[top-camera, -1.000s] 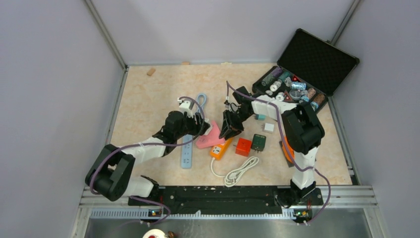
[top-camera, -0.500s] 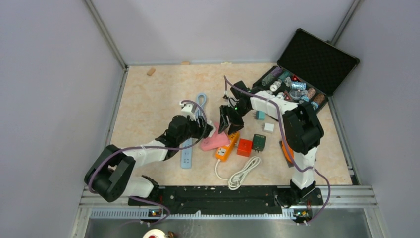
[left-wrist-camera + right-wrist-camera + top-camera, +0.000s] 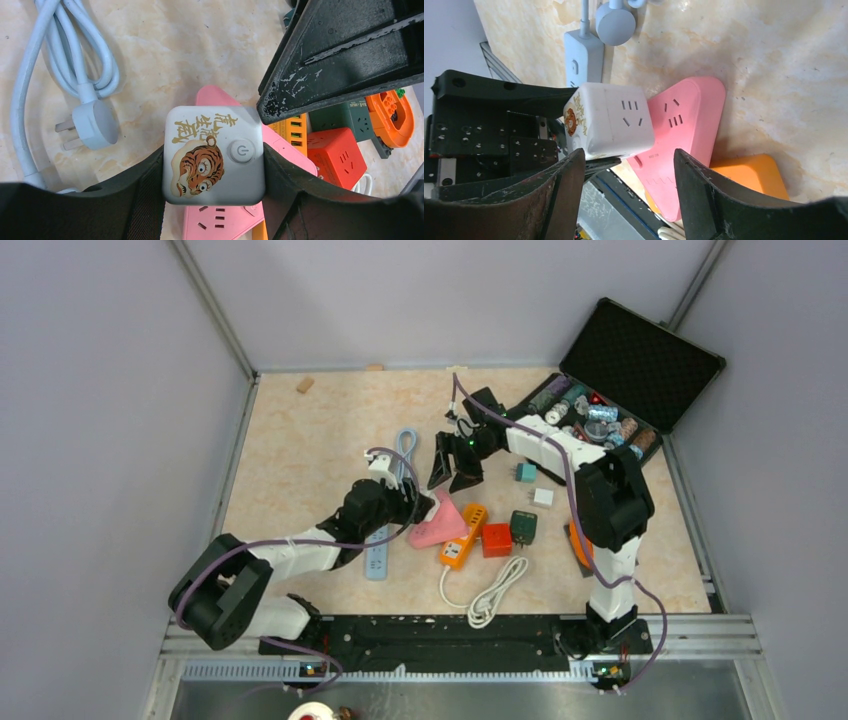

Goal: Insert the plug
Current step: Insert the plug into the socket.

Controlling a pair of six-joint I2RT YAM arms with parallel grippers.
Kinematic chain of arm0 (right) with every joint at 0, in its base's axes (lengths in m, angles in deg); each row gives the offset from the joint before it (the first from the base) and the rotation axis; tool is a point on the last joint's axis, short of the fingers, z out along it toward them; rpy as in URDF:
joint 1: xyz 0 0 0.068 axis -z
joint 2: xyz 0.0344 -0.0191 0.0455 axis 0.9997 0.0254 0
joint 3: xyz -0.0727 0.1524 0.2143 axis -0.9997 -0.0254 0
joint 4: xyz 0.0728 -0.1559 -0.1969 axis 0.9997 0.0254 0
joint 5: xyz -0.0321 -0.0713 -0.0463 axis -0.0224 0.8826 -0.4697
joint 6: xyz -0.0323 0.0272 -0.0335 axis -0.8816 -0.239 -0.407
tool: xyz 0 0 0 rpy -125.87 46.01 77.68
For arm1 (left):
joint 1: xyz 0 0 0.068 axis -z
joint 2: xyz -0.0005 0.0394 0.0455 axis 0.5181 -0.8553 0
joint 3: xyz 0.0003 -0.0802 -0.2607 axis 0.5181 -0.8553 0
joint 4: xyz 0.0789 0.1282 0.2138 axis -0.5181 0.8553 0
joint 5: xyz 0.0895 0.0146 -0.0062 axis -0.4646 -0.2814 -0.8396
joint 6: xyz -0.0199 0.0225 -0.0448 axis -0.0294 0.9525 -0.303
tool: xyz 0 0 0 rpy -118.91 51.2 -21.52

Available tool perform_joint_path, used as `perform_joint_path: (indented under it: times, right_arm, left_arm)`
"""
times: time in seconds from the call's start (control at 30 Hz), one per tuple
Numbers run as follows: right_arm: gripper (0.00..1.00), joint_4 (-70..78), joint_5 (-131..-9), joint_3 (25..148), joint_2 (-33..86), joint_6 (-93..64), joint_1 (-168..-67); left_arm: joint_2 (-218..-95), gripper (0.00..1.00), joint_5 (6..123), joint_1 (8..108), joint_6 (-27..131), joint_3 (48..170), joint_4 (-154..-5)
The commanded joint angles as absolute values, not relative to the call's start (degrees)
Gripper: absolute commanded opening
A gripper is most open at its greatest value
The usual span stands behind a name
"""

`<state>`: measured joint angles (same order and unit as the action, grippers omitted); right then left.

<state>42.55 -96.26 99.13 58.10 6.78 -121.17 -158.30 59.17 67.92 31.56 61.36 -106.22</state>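
**White cube plug pinched over the pink strip**

One white cube plug [image 3: 214, 155], marked with a tiger print and a single round button, is pinched at two opposite sides by the left fingers [image 3: 145, 200]. It is held over one pink triangular power strip [image 3: 684, 130], which lies on the marbled desk [image 3: 300, 440] directly beneath those fingers. Whether the prongs are seated cannot be told. The right fingers [image 3: 704, 195] are spread wide with nothing between them, just beyond the cube and apart from it. To the right of the left fingers are seen one orange rectangular power strip [image 3: 460, 535], one red cube adapter [image 3: 336, 155] and one dark green cube adapter [image 3: 522, 527]. To their left lies one pale blue power strip [image 3: 583, 55], with its one round-headed plug [image 3: 95, 122] resting loose on the desk.
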Motion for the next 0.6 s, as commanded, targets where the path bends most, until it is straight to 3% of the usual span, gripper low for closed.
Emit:
perform_joint_path:
  times: [0.0, 0.2, 0.4, 0.57]
  right_arm:
    - [0.63, 39.7, -98.56, 101.24, 55.28, 8.58, -121.35]
    - [0.62, 41.33, -99.0, 100.78, 57.18, 6.69, -122.29]
    - [0.51, 43.99, -98.5, 100.09, 57.86, 4.2, -123.83]
    - [0.49, 46.81, -96.21, 99.22, 57.98, 1.63, -125.28]
  left_arm:
    - [-163.09, 0.0, 60.52, 69.87, 31.86, 57.02, -87.16]
    - [-163.13, 0.0, 59.34, 70.05, 32.08, 57.51, -86.61]
    - [-163.66, 0.0, 58.84, 70.14, 32.48, 58.27, -86.03]
    - [-163.73, 0.0, 58.39, 70.28, 33.25, 59.21, -85.26]
